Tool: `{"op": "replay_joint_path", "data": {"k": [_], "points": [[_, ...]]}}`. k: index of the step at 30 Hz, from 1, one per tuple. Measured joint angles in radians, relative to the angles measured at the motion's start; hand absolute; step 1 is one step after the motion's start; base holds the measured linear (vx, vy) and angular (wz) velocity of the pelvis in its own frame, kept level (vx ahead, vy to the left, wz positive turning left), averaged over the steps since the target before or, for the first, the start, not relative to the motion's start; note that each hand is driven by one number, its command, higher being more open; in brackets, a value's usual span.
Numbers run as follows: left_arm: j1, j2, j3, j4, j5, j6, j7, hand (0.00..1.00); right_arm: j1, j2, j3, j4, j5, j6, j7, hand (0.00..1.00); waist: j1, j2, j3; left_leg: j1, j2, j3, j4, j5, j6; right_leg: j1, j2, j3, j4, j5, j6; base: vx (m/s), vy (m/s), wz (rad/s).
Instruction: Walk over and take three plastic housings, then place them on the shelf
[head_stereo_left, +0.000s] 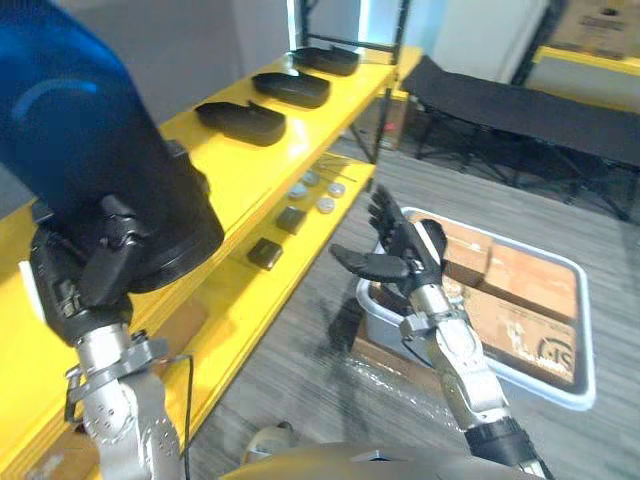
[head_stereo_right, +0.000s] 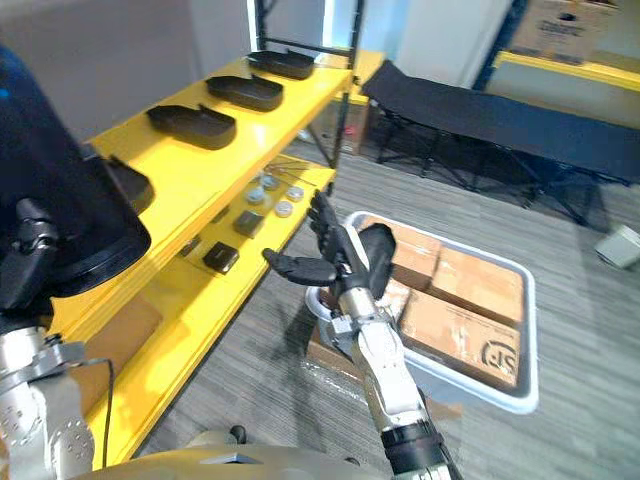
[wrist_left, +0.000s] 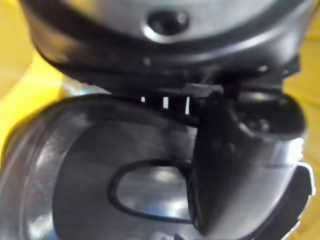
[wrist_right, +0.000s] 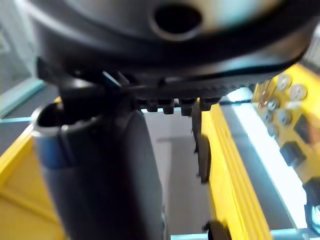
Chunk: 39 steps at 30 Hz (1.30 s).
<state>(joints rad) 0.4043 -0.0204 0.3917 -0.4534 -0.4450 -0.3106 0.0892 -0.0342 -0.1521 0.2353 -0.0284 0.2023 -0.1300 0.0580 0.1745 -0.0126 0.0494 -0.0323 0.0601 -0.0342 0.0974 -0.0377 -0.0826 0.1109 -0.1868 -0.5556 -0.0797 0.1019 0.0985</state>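
A large dark plastic housing (head_stereo_left: 95, 150) is clamped in the left hand (head_stereo_left: 85, 275). The wrist view shows the thumb (wrist_left: 240, 165) pressed onto its inner face beside an oval opening (wrist_left: 150, 192). The hand carries it at the near end of the yellow shelf (head_stereo_left: 230, 165), over the top board; whether it touches the board cannot be told. Farther along that board four black housings lie in a row, each apart from the next: the nearest housing (head_stereo_left: 241, 122), the two middle housings (head_stereo_left: 291, 89) and the far housing (head_stereo_left: 327, 59). On the lower board (head_stereo_left: 240, 300) lie small black blocks (head_stereo_left: 265, 253) and round silver discs (head_stereo_left: 325, 204). The right hand (head_stereo_left: 405, 250) is empty, fingers straight and spread, above the near edge of a grey tub (head_stereo_left: 585, 340) of cardboard boxes (head_stereo_left: 530, 290) on the floor. A black folding cot (head_stereo_left: 520, 105) stands beyond.
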Motion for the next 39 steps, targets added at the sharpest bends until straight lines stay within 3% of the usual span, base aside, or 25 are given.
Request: {"op": "replay_joint_path", "data": {"k": [2,6,8,9,14,16,18,20,21,23,25,27,29,32,34,38,39], "points": [[0.053,-0.022,0.018,0.0,-0.024,0.0,-0.004,0.0,-0.022,-0.001,0.001,-0.004,0.001,0.004,0.0,1.0,0.014,-0.002,0.001,-0.001,0.0,-0.002,0.01,-0.005,-0.002,0.008,0.001,0.0,0.0,-0.003,-0.001,0.01,0.022,0.07],[0.07,-0.022,0.006,0.0,-0.024,0.001,-0.071,0.0,-0.007,-0.01,-0.019,-0.006,0.001,0.029,0.0,1.0,0.0,-0.004,0.008,-0.071,-0.002,-0.049,0.096,-0.026,0.004,0.027,0.01,-0.054,0.001,-0.014,-0.004,-0.02,0.01,0.35],[0.063,-0.021,-0.009,0.0,-0.024,0.001,-0.122,0.0,0.017,-0.009,-0.032,-0.006,0.001,0.03,-0.006,1.0,-0.02,0.005,0.017,-0.082,-0.001,-0.034,0.09,-0.019,0.027,0.047,0.002,-0.102,0.002,-0.02,0.001,-0.01,0.014,0.73],[0.051,-0.021,-0.032,0.0,-0.025,0.001,-0.15,0.0,0.031,-0.01,-0.046,-0.006,0.001,0.03,-0.012,1.0,-0.037,0.01,0.023,-0.082,0.019,0.029,0.084,-0.008,0.031,0.056,-0.008,-0.132,0.023,-0.032,0.008,-0.01,0.025,0.86],[0.018,-0.014,-0.065,0.0,-0.011,0.0,-0.19,0.0,0.046,-0.005,-0.075,0.004,-0.073,0.025,-0.052,1.0,-0.044,0.05,0.05,-0.06,-0.008,0.041,0.018,0.038,0.034,0.038,-0.058,-0.141,0.084,-0.06,0.025,0.01,0.099,0.23],[0.004,0.004,-0.079,0.0,-0.012,0.001,-0.194,0.0,0.084,0.002,-0.091,-0.015,-0.079,0.018,-0.072,1.0,-0.051,0.047,0.052,-0.065,-0.017,0.022,0.016,0.037,0.034,0.015,-0.063,-0.081,0.139,-0.114,0.034,0.02,0.049,0.35],[-0.032,0.038,-0.107,0.007,-0.013,0.003,-0.223,0.0,0.163,0.03,-0.14,-0.051,-0.102,0.01,-0.098,1.0,-0.093,0.023,0.069,-0.066,-0.049,-0.057,0.021,0.037,0.034,-0.026,-0.06,0.121,0.289,-0.214,0.029,0.04,-0.019,0.96],[-0.064,0.067,-0.157,0.038,-0.013,0.005,-0.243,0.0,0.215,0.034,-0.19,-0.057,-0.118,0.006,-0.116,1.0,-0.125,0.028,0.074,-0.066,-0.052,-0.118,0.011,0.054,0.042,-0.076,-0.052,0.304,0.439,-0.221,0.021,0.06,0.0,1.07],[-0.069,0.082,-0.172,0.041,-0.014,0.005,-0.246,0.0,0.225,0.035,-0.202,-0.057,-0.117,0.005,-0.119,1.0,-0.134,0.022,0.074,-0.063,-0.056,-0.134,0.003,0.067,0.041,-0.092,-0.049,0.348,0.48,-0.233,0.01,0.09,-0.032,1.08],[-0.098,0.113,-0.231,0.06,-0.015,0.013,-0.241,0.0,0.247,0.037,-0.237,-0.066,-0.117,-0.014,-0.131,1.0,-0.152,-0.014,0.072,-0.088,-0.092,-0.172,0.018,0.099,0.029,-0.09,-0.067,0.399,0.511,-0.303,-0.001,0.09,-0.128,0.86],[-0.084,0.101,-0.268,0.059,-0.015,0.017,-0.222,0.0,0.246,0.035,-0.241,-0.097,-0.118,-0.029,-0.129,1.0,-0.145,-0.01,0.079,-0.123,-0.101,-0.123,0.068,0.099,0.029,-0.059,-0.073,0.389,0.447,-0.329,0.021,-0.03,-0.086,0.3],[-0.052,0.081,-0.293,0.058,-0.012,0.028,-0.195,0.0,0.253,0.031,-0.209,-0.156,-0.119,-0.061,-0.109,1.0,-0.121,0.017,0.086,-0.126,-0.072,-0.067,0.077,0.09,0.026,-0.029,-0.054,0.377,0.384,-0.34,0.034,-0.12,-0.059,-0.13],[-0.036,0.064,-0.299,0.057,-0.013,0.033,-0.18,0.0,0.253,0.027,-0.179,-0.192,-0.119,-0.094,-0.09,1.0,-0.118,0.027,0.09,-0.135,-0.048,-0.044,0.102,0.072,0.023,-0.017,-0.045,0.365,0.373,-0.363,0.045,-0.17,-0.085,-0.08],[-0.015,0.055,-0.298,0.054,-0.015,0.033,-0.166,0.0,0.254,0.027,-0.161,-0.23,-0.107,-0.132,-0.086,1.0,-0.121,0.033,0.088,-0.135,-0.015,0.005,0.109,0.064,0.018,-0.017,-0.025,0.354,0.382,-0.383,0.017,-0.16,-0.047,0.06],[-0.014,0.054,-0.298,0.053,-0.015,0.032,-0.162,0.0,0.252,0.028,-0.158,-0.25,-0.065,-0.169,-0.088,1.0,-0.123,0.034,0.087,-0.137,-0.011,0.017,0.102,0.071,0.023,-0.016,-0.029,0.343,0.379,-0.387,0.019,-0.08,-0.021,0.23],[-0.016,0.045,-0.282,0.047,-0.015,0.032,-0.16,0.0,0.211,0.049,-0.149,-0.251,-0.019,-0.194,-0.111,1.0,-0.108,0.015,0.053,-0.165,-0.053,0.024,0.094,0.084,0.035,-0.008,-0.059,0.326,0.331,-0.385,0.011,0.05,0.088,0.24],[-0.016,0.045,-0.282,0.042,-0.012,0.032,-0.164,0.0,0.211,0.062,-0.149,-0.246,-0.016,-0.205,-0.119,1.0,-0.102,-0.001,0.043,-0.167,-0.082,0.026,0.109,0.064,0.059,0.027,-0.072,0.32,0.293,-0.4,-0.017,0.17,0.124,0.46]]}}
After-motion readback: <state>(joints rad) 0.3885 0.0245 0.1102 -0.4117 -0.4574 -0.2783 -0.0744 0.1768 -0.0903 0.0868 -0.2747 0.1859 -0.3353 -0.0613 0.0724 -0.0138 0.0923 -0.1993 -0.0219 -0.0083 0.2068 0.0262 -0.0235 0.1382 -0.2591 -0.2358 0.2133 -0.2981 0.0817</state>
